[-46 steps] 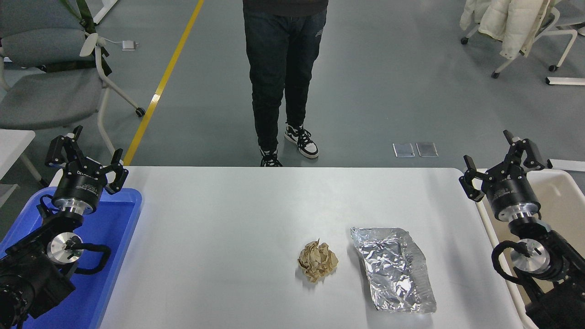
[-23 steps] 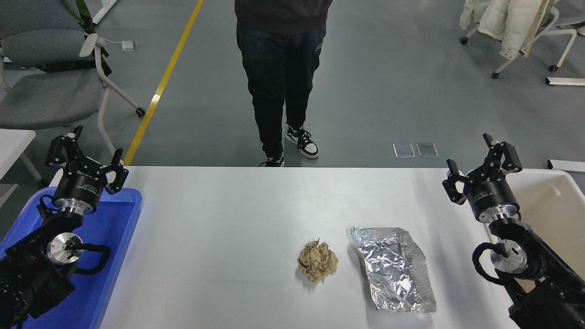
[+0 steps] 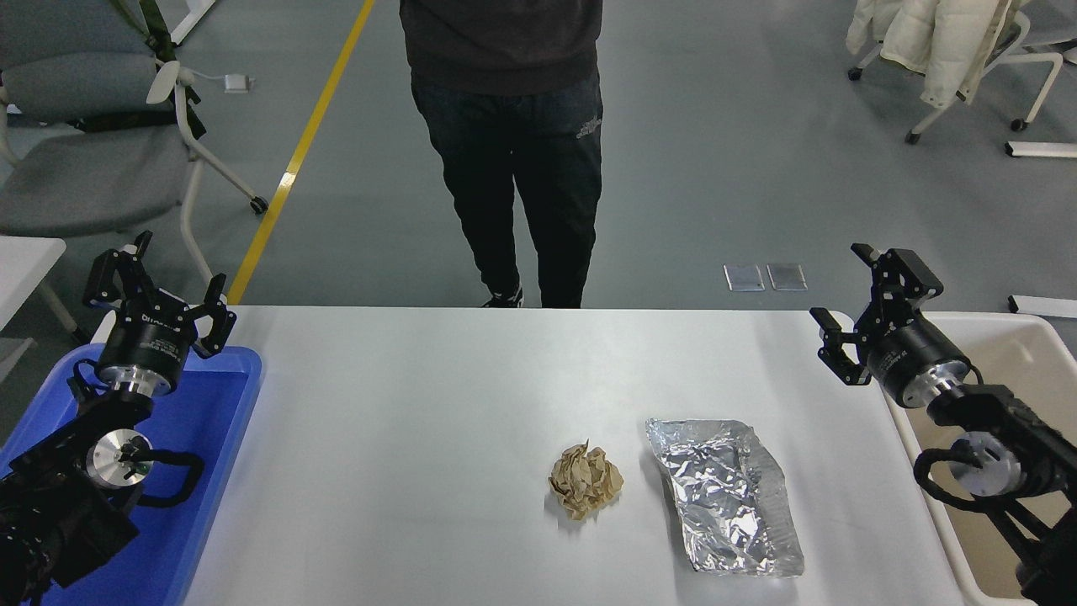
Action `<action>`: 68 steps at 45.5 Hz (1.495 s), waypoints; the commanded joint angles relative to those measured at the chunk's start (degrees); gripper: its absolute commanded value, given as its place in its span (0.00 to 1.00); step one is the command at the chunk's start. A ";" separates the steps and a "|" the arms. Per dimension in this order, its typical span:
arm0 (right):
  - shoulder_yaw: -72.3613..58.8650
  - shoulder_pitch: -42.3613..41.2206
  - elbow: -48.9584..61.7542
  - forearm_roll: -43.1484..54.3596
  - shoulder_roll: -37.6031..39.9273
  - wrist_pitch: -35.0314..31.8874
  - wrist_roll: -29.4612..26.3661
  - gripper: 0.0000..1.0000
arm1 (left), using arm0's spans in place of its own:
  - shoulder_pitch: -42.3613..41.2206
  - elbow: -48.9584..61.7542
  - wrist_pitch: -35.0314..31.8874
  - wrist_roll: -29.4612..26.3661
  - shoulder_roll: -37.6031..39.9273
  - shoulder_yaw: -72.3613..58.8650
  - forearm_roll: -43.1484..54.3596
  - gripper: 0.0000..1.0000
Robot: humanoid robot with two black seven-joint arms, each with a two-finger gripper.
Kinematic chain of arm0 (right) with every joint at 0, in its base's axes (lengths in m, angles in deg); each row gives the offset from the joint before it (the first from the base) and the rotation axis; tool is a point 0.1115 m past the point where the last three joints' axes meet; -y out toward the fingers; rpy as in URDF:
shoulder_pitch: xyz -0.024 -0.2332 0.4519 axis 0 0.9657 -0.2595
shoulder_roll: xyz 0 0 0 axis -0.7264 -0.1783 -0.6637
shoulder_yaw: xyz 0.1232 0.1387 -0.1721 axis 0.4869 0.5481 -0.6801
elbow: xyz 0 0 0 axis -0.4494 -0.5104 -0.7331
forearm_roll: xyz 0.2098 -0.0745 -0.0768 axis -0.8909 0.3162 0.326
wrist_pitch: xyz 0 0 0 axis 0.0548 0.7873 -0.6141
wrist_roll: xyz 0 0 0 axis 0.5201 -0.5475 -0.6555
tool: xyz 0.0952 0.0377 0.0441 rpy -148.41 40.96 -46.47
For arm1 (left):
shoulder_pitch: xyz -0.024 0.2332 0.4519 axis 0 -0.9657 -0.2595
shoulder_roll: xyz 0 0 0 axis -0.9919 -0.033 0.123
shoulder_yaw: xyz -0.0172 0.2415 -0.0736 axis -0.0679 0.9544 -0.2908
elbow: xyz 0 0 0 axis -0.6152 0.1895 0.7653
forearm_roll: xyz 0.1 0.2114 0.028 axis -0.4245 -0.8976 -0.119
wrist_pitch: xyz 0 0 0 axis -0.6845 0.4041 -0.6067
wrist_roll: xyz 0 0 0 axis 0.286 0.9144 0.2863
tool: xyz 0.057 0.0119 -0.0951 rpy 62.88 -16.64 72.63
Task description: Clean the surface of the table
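The white table surface (image 3: 404,404) fills the middle of the head view. On it lie a crumpled brown paper ball (image 3: 586,480) and a flat crinkled silver foil bag (image 3: 725,497) to its right. My right gripper (image 3: 850,299) is open and empty above the table's far right corner, well behind the foil bag. My left gripper (image 3: 156,282) is open and empty, parked over the far end of the blue tray.
A blue plastic tray (image 3: 210,471) stands at the table's left edge, a beige plastic bin (image 3: 1022,337) at its right edge. A person in dark trousers (image 3: 513,168) stands at the table's far side. A grey chair (image 3: 92,160) is at the back left.
My right gripper has swung left from over the beige bin to the table's far right corner and turned leftward. The person has stepped closer to the table. The left arm has not moved.
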 commanded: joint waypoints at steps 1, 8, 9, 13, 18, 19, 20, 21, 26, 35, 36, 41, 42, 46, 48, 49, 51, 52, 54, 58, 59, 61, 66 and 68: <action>-10.23 -5.68 -10.32 0.79 8.80 8.03 -10.04 1.00 | 0.00 0.05 0.06 0.00 0.00 0.00 -0.02 1.00; -26.31 -15.08 -19.38 1.32 17.16 6.37 -10.75 1.00 | 0.00 -0.04 0.06 0.00 0.00 0.00 -0.02 1.00; -28.86 -16.84 -20.08 1.58 17.77 6.10 -10.75 1.00 | 0.00 0.05 -0.03 0.00 0.00 0.00 -0.02 1.00; -38.27 -24.13 -21.23 4.39 19.18 4.43 -10.66 0.99 | 0.00 0.05 0.06 0.00 0.00 0.00 -0.02 1.00; -48.90 -32.48 -21.06 5.36 18.66 4.17 -10.40 0.97 | 0.00 -0.04 -0.03 0.00 0.00 0.00 -0.02 1.00; -50.67 -33.98 -20.88 5.71 18.57 4.17 -10.31 0.97 | 0.00 0.05 0.06 0.00 0.00 0.00 0.06 1.00; -52.42 -35.30 -20.71 6.06 18.48 4.17 -10.31 0.97 | 0.00 0.05 0.06 0.00 0.00 0.00 -0.02 1.00; -53.92 -36.44 -20.71 6.41 18.31 4.17 -10.31 0.97 | 0.00 -0.04 0.06 0.00 0.00 0.00 -0.02 1.00; -58.68 -39.18 -20.88 9.22 13.57 4.17 -10.48 0.97 | 0.00 -0.04 0.06 0.00 0.00 0.00 -0.02 1.00; -63.86 -38.48 -20.44 34.87 9.60 6.89 -10.84 0.91 | 0.00 0.05 0.06 0.00 0.00 0.00 -0.02 1.00; -64.82 -38.48 -20.36 36.55 9.60 7.15 -10.84 0.91 | 0.00 0.05 0.06 0.00 0.00 0.00 -0.02 1.00; -67.99 -38.48 -19.04 39.46 9.52 7.24 -10.75 0.99 | 0.00 0.05 0.15 0.00 0.00 0.00 -0.02 1.00; -68.52 -38.21 -18.95 40.25 9.52 7.24 -10.66 0.99 | 0.00 0.05 0.15 0.00 0.00 0.00 -0.02 1.00; -70.19 -37.60 -17.90 44.29 9.52 7.24 -10.57 0.99 | 0.00 0.05 0.15 0.00 0.00 0.00 -0.02 1.00; -70.81 -37.07 -16.50 47.10 9.52 7.24 -10.66 0.99 | 0.00 0.05 0.15 0.00 0.00 0.00 -0.02 1.00; -71.16 -36.55 -15.62 48.33 9.52 7.33 -10.66 0.99 | 0.00 0.05 0.15 0.00 0.00 0.00 -0.02 1.00; -71.51 -35.23 -13.51 50.44 9.25 7.68 -10.66 0.99 | 0.00 0.05 0.15 0.00 0.00 0.00 -0.02 1.00; -71.51 -34.44 -12.54 51.06 8.90 8.03 -10.66 0.99 | 0.00 -0.04 0.15 0.00 0.00 0.00 -0.02 1.00; -71.60 -33.12 -10.87 51.94 7.85 8.91 -10.66 0.99 | 0.09 0.05 0.15 0.00 0.00 0.00 -0.02 1.00; -71.60 -31.45 -8.06 52.56 5.30 10.14 -10.66 0.99 | 0.00 0.05 0.15 0.00 0.00 0.00 -0.02 1.00; -71.60 -31.10 -7.53 52.56 4.60 10.40 -10.66 0.99 | 0.00 0.05 0.15 0.00 0.00 0.00 -0.02 1.00; -71.69 -30.57 -6.65 52.56 3.28 10.50 -10.75 0.99 | 0.00 0.05 0.15 0.00 0.00 0.00 -0.02 1.00; -71.34 -30.13 -3.75 51.86 0.29 11.37 -10.84 0.99 | 0.00 0.05 0.15 0.00 0.00 0.00 -0.02 1.00; -71.25 -29.43 -2.70 51.68 -0.59 12.25 -10.84 0.99 | 0.00 0.05 0.15 0.00 0.00 0.00 -0.02 1.00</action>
